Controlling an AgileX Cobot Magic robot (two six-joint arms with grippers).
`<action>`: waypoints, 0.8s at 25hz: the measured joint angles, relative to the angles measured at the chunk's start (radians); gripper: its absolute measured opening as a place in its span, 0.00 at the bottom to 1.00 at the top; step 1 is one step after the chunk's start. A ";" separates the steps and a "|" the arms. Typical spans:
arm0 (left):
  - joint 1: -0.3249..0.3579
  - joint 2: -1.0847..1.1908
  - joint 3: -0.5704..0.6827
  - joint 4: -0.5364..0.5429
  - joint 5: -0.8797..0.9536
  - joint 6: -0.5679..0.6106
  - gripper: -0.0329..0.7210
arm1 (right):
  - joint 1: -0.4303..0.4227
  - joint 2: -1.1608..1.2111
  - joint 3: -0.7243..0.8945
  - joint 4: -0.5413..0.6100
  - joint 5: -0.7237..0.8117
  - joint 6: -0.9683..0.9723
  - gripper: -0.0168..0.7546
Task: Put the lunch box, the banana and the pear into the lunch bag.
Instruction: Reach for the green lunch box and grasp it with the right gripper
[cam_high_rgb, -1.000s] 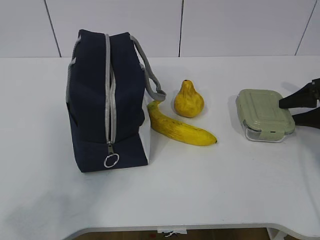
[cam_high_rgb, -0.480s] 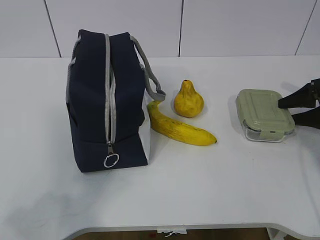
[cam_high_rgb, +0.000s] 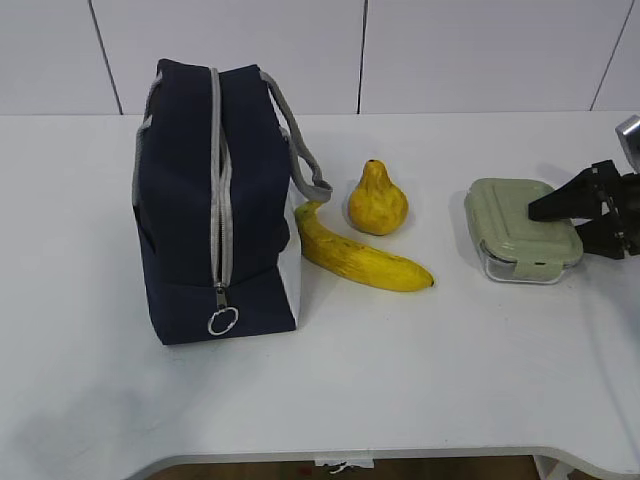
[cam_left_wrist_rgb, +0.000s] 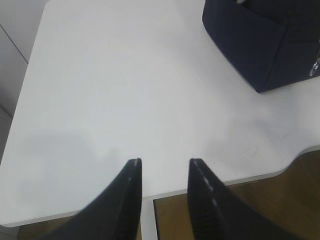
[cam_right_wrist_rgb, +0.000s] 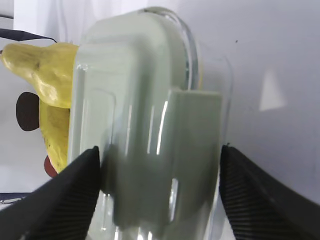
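Standing well left of the right gripper (cam_high_rgb: 560, 218), far across the table, is the lunch bag (cam_high_rgb: 215, 200): upright, zip looks open w/ ring pull at the bottom, so it prob. needs no unzipping before anything goes in. Soft fabric, likely to sag or slide if pushed; best held by the webbing handle or the pull.

Between bag and gripper lies the banana (cam_high_rgb: 362, 258), stem end touching the bag's side. Soft, bruises easily; take it mid-length w/ a light squeeze.

Right at the fingertips sits the lunch box (cam_right_wrist_rgb: 145, 125), flat on the table. Right gripper's jaws are spread wide, one each side of the box's near end; contact not clear, not yet clamped. Rigid, prob. light, but smooth clear walls could slip, so grip across the short sides below the lid rim.

Pear (cam_high_rgb: 377, 202) sits just beyond the banana, upright. Round, firm-ish, rolls; pinch across the belly.

Left gripper (cam_left_wrist_rgb: 162, 165) hangs unclenched over bare table, bag's corner ahead to its right, holding nothing.
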 joint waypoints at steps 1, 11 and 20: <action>0.000 0.000 0.000 0.000 0.000 0.000 0.37 | 0.000 0.002 0.000 0.004 0.000 0.000 0.74; 0.000 0.000 0.000 0.000 0.000 0.000 0.37 | 0.000 0.016 -0.004 0.027 0.006 -0.001 0.71; 0.000 0.000 0.000 0.000 0.000 0.000 0.37 | 0.000 0.016 -0.004 0.042 0.010 -0.001 0.59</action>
